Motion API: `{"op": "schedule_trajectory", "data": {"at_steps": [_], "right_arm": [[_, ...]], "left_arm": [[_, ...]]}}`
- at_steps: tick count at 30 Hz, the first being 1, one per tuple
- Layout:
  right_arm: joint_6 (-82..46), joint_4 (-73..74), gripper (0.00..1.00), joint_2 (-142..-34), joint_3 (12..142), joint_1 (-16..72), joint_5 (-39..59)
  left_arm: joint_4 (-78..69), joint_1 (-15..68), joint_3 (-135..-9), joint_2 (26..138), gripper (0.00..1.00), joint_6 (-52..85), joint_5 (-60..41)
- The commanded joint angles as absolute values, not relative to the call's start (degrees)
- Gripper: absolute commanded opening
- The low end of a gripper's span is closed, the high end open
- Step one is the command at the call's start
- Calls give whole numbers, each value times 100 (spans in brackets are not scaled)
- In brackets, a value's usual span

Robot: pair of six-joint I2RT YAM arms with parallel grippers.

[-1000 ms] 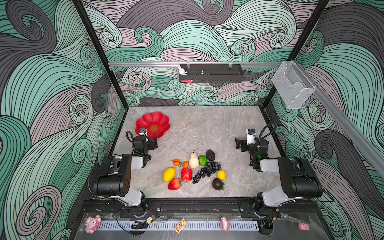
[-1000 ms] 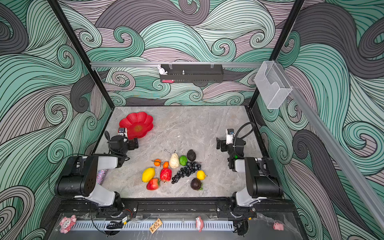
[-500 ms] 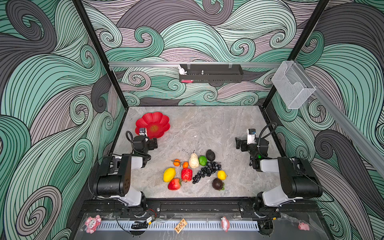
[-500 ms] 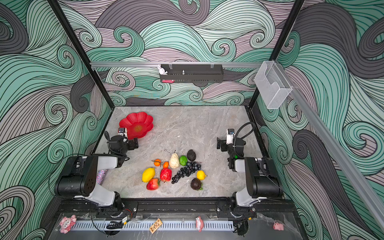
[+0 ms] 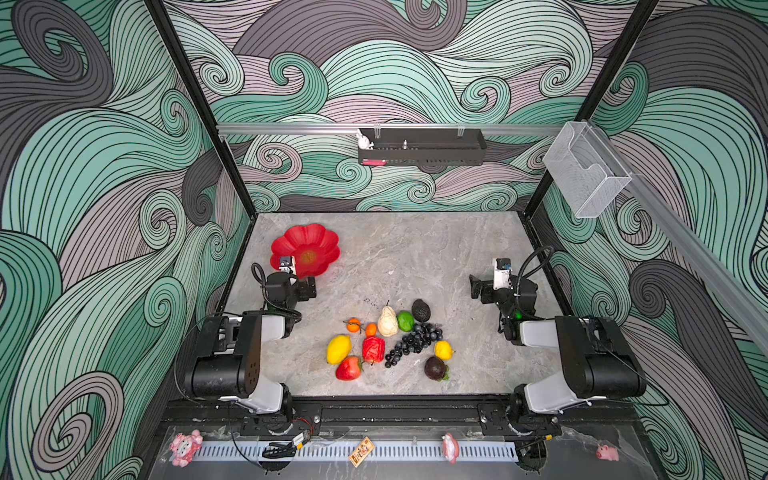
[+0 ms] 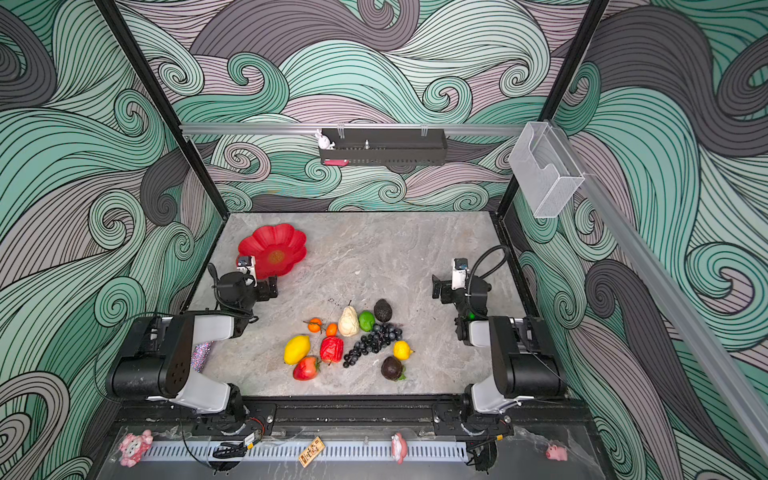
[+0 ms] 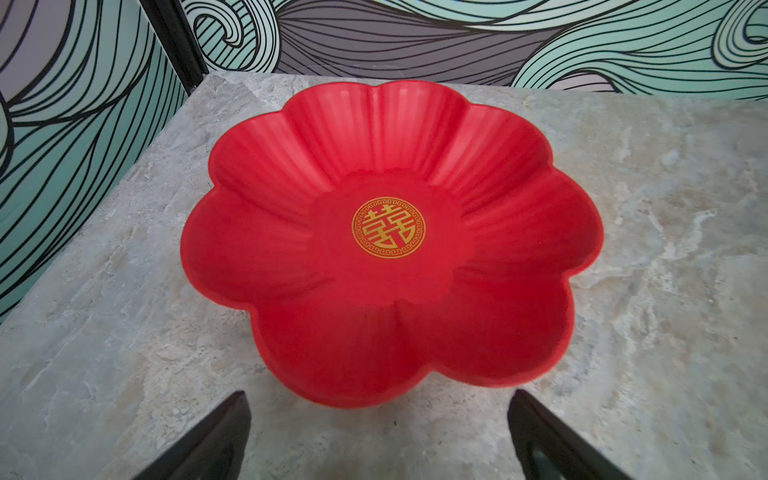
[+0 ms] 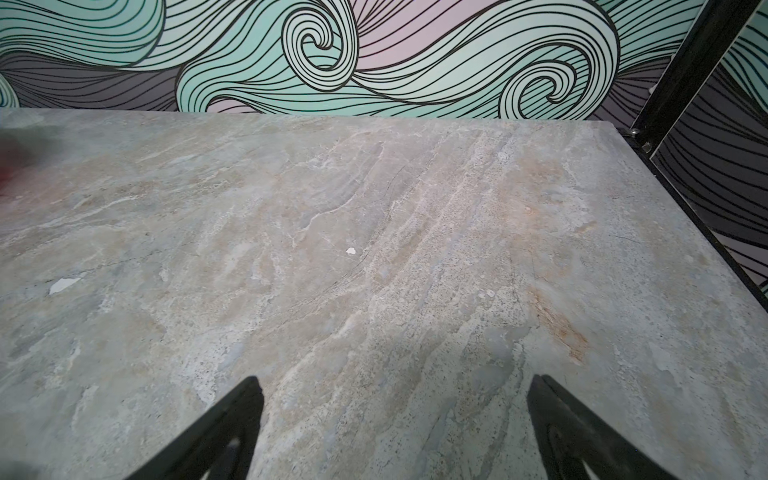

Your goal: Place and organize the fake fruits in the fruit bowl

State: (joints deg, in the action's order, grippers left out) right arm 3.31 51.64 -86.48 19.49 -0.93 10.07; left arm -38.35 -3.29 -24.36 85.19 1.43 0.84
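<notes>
Grey marble table (image 5: 415, 257), wave-patterned walls (image 5: 104, 166); fruits (image 5: 409, 341) lay apart from bowl (image 5: 320, 241); left gripper (image 7: 378, 411) and right gripper (image 8: 395, 390) spread.

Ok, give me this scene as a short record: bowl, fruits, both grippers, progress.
fruit bowl: red, flower-shaped, far-left part of the table, empty
fake fruits: clustered front-centre on the table, apart from the bowl; pear, grape bunch and large lemon among them
left gripper: open, holding nothing, facing the bowl's near rim
right gripper: open, holding nothing, over bare table
progress: no fruit in the bowl yet
</notes>
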Motion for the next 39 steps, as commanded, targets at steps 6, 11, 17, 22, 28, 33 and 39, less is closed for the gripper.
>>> {"op": "schedule_trajectory", "data": {"at_steps": [6,11,17,22,28,33,39], "right_arm": [[512,4052,100,-6930,1935,185,928],[76,2902,100,-5985,2435,349,803],[-2514,743,100,-5097,3215,343,-237],[-3473,408,100,-4647,3211,308,478],[-3089,-804,100,-4758,3741,439,1398],[-2870,-1866,100,-4586,3865,507,1648],[-2857,-2628,100,-4256,3791,657,2056]], "left_arm": [[-1821,301,-3064,6950,99,224,1692],[-837,770,-3478,6073,99,794,2028],[554,809,-4295,5906,99,2272,1941],[1110,772,-4640,5994,99,3414,1602],[2301,781,-5947,7227,99,2634,503],[4025,955,-7517,8849,96,2256,962],[5460,1351,-9193,10489,87,1951,1641]]}}
